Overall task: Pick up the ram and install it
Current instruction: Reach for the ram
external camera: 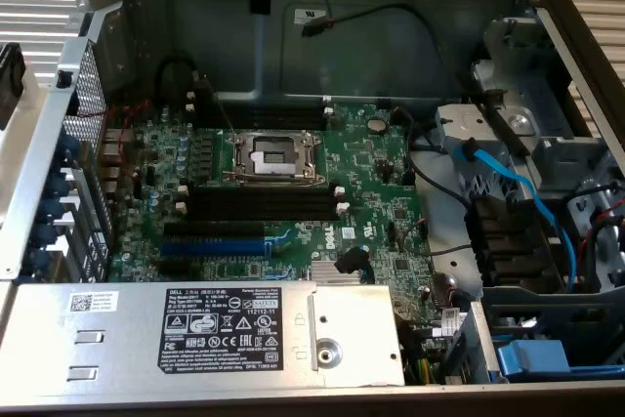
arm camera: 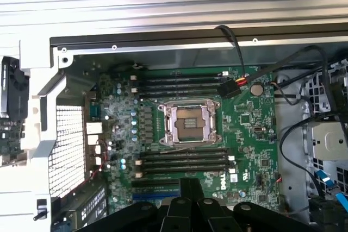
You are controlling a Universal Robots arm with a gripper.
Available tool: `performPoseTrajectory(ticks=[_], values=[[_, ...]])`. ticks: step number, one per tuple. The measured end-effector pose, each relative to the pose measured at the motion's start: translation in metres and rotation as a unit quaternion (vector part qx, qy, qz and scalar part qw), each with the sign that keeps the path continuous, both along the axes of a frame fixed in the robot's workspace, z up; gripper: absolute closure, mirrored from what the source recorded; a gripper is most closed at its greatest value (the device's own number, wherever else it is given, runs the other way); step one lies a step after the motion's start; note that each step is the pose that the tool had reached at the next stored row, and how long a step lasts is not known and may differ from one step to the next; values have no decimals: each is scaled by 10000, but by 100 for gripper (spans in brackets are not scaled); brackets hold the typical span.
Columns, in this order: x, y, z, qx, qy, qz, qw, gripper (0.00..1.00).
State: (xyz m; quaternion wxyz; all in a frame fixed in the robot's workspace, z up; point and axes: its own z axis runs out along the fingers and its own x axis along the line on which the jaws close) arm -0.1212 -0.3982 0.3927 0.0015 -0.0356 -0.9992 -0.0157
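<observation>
Two banks of memory slots (arm camera: 182, 164) stood empty while the gripper (arm camera: 190, 188) hung above the open case (external camera: 322, 36).
We saw the banks flank the processor socket (arm camera: 187, 123) on the green motherboard (arm camera: 247, 134). We could tell that the gripper was clenched on nothing, and that the dark narrow piece at its tip was not the ram. We judged the ram light, thin and stiff, yet fragile. It would be best taken across its flat faces near mid-length, clear of the contact edge, since the board would tolerate little bending or twisting.
</observation>
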Motion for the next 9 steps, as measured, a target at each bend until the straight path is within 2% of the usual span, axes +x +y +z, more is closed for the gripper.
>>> performPoseTrajectory(ticks=[1,2,9], values=[[0,0,0,-13,21,0,10000,90],[-1,0,0,-17,28,0,10000,90],[-48,0,0,-22,29,0,10000,90]])
